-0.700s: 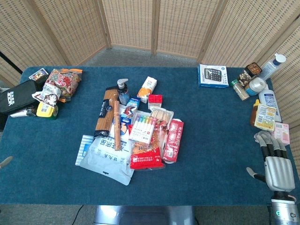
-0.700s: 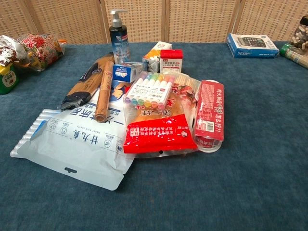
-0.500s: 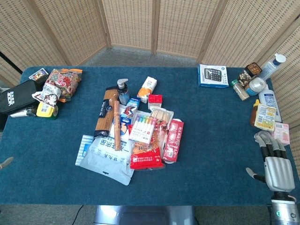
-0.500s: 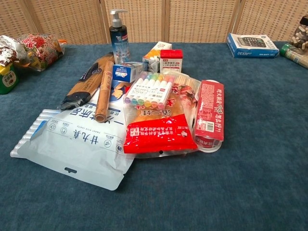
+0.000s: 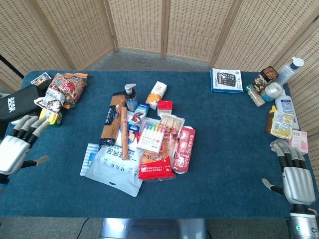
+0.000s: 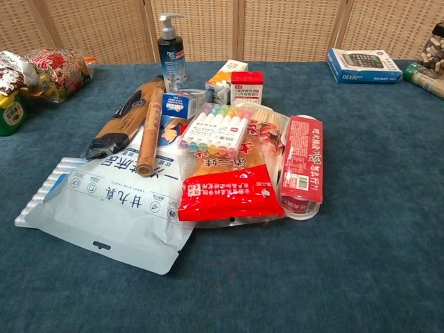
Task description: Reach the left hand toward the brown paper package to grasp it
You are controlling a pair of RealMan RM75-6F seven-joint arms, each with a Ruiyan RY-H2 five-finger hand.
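The brown paper package (image 5: pixel 111 117) is long and flat with a dark band, and lies lengthwise at the left of the central pile. The chest view shows this package (image 6: pixel 125 119) partly under a thin brown roll (image 6: pixel 150 133). My left hand (image 5: pixel 16 148) hovers at the table's left edge with fingers spread and nothing in it, well to the left of the package. My right hand (image 5: pixel 293 173) hovers at the front right corner, fingers extended and empty. Neither hand shows in the chest view.
The pile also holds a white-blue pouch (image 5: pixel 113 169), a red snack bag (image 5: pixel 155 164), pastel markers (image 5: pixel 152 136), a red box (image 5: pixel 183 149) and a pump bottle (image 5: pixel 131 96). A black case (image 5: pixel 17 102) and snack bags (image 5: pixel 65 88) sit at the far left. Bottles and a calculator (image 5: pixel 227 79) are at the right.
My left hand has come into the head view from the lower left edge, sinking and moving toward the table. The right hand and the pile have not moved.
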